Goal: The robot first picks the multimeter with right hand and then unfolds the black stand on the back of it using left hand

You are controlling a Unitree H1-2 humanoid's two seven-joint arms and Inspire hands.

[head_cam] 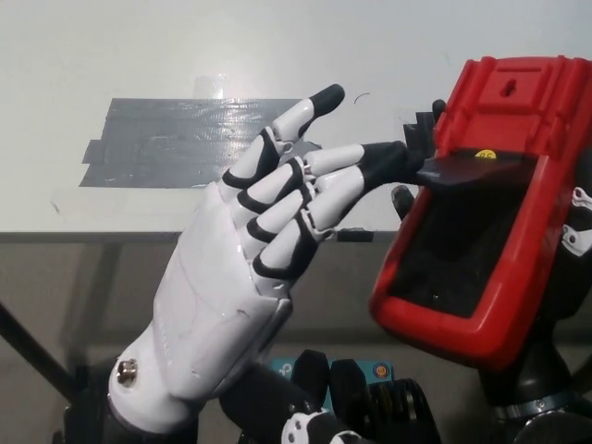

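Two hands up at the near edge of the tabletop point(111, 46). Right hand point(555, 305) grasps the red multimeter point(490, 222) at right, back facing the camera; no readable text, just a small yellow sticker. Left hand point(250, 268) holds nothing, fingers spread, fingertips point(384, 162) touching the black stand point(476, 171), partly lifted. Grey tape patch point(166, 139) far left, open room around it.

**White shell, black joints**

The left robot hand point(242, 277) has a glossy white shell over the back, with seams dividing it into panels. Its fingers point(277, 176) alternate white segments and black bands, ending in black tips. A silver screw point(127, 372) sits near the wrist (above a dark cuff). The right robot hand point(566, 268) is black with white markings.
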